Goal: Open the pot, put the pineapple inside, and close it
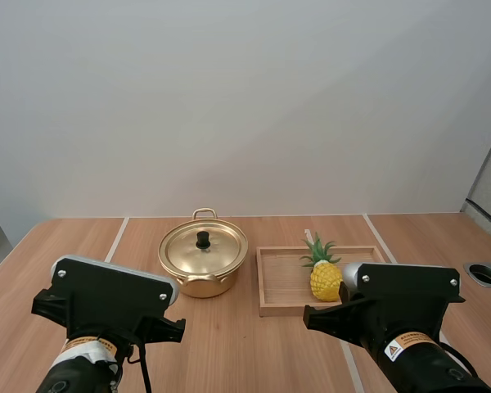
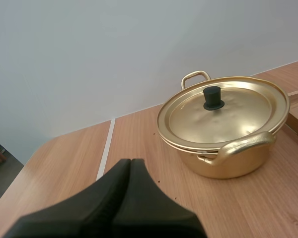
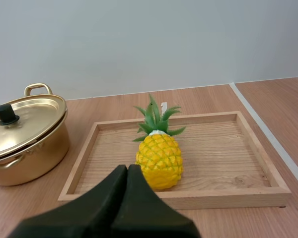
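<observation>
pineapple: laid on its side in wooden tray, leaves pointing away, close to the tray's near wall; not yet gripped.
wooden tray: laid flat on table, just beside the pot at its right, a narrow gap seen betw. them.
pot: gold-coloured, two loop handles, set on the table ahead of the L arm.
lid: seated on the pot, black knob at centre; not yet lifted.
L gripper: fingers pressed together into one dark wedge, nothing held; pointed toward the pot, well short of it.
R gripper: fingers likewise pressed together, nothing held; aimed at the pineapple from the tray's near side, no contact judged.
progress: judged at the very start, nothing done. Left to do: lid to be taken off, pineapple to be moved from tray into pot, lid to be put back.
writing: warning stickers are seen on both arms, w/ a triangle mark on the R one; text too small to be read. No brand made out on pot or tray.
</observation>
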Tool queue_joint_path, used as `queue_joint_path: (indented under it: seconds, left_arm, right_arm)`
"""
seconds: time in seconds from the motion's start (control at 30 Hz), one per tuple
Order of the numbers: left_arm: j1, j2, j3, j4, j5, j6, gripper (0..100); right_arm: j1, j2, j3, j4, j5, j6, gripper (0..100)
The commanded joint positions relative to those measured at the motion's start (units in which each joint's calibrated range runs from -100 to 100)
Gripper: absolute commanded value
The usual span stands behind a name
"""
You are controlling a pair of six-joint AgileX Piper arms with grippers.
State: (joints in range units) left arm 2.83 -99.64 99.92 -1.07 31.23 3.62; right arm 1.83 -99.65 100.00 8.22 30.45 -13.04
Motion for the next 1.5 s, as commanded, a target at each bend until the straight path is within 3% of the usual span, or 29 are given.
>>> queue_joint_path:
  seconds: [0.0,1.2,1.33,1.47]
  left_arm:
    - [0.00,-0.36,0.08,-0.02,-1.46,-0.59,0]
    - [0.00,-0.36,0.08,-0.02,-1.46,-0.59,0]
    - [0.00,-0.36,0.08,-0.02,-3.21,-0.59,0]
    - [0.00,-0.36,0.08,-0.02,-14.07,-0.59,0]
  right_arm:
    - [-0.16,-0.35,0.00,0.00,-0.17,0.00,0]
    - [-0.16,-0.35,0.00,2.58,-0.17,0.00,0]
    - [-0.16,-0.35,0.00,-0.42,-0.72,0.00,0]
    - [-0.16,-0.35,0.00,-4.53,-10.12,0.00,0]
